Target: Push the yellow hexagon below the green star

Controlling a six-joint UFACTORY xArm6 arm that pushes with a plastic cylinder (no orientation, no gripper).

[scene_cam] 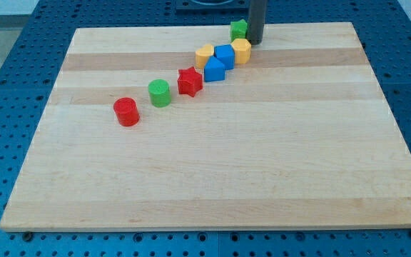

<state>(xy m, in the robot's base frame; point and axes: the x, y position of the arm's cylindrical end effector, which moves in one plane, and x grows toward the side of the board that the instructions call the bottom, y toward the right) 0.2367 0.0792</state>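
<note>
The green star [238, 29] sits near the board's top edge, partly hidden by my rod. My tip [255, 42] rests right of the star, touching it, and just above the yellow hexagon [241, 51]. The hexagon lies below and slightly right of the star. A blue cube [224, 55] touches the hexagon's left side. A second yellow block [205, 55] sits left of the cube.
A blue house-shaped block [214, 69], red star [189, 81], green cylinder [159, 93] and red cylinder [126, 112] run in a diagonal line down to the view's left on the wooden board [212, 164].
</note>
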